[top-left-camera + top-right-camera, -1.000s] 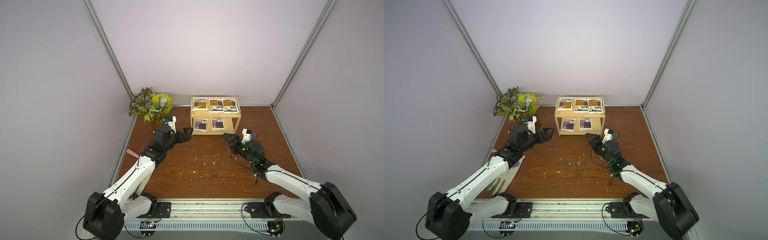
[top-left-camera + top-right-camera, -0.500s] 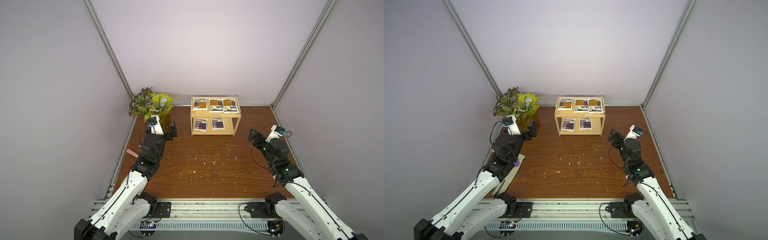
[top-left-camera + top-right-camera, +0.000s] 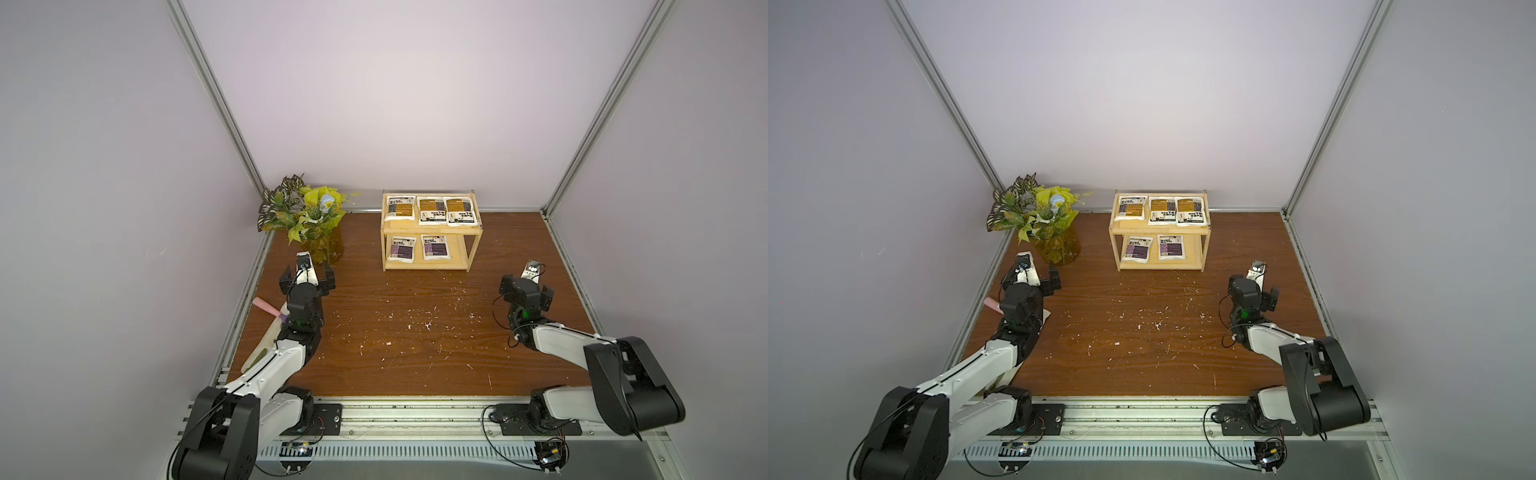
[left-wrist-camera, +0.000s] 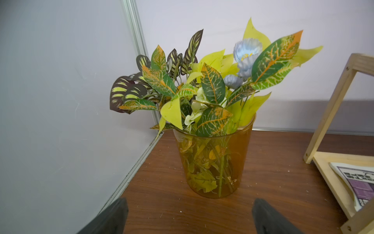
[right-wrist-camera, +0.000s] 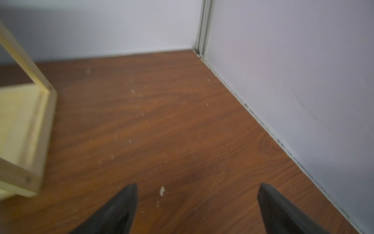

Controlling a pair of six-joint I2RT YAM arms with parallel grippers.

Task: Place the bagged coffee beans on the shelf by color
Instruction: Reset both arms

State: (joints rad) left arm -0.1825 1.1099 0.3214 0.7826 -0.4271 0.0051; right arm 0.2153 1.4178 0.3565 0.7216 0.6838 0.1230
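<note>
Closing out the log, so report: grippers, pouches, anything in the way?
Left gripper and right gripper open, empty. Three orange pouches on shelf top tier, two purple pouches below. Vase close ahead of left gripper, not touching.

Print on the flat white coffee pouches (image 3: 432,210) is unreadably small; the right wrist view crops and blurs the pale wooden shelf (image 5: 20,121).

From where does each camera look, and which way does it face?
Both top views: high above the base, looking down at the shelf; left arm, right arm show.
Left wrist: low, facing the corner vase; open left pincer shows.
Right wrist: low, facing tabletop and wall; open right pincer shows.
Shared: both wrist views catch the shelf.
</note>
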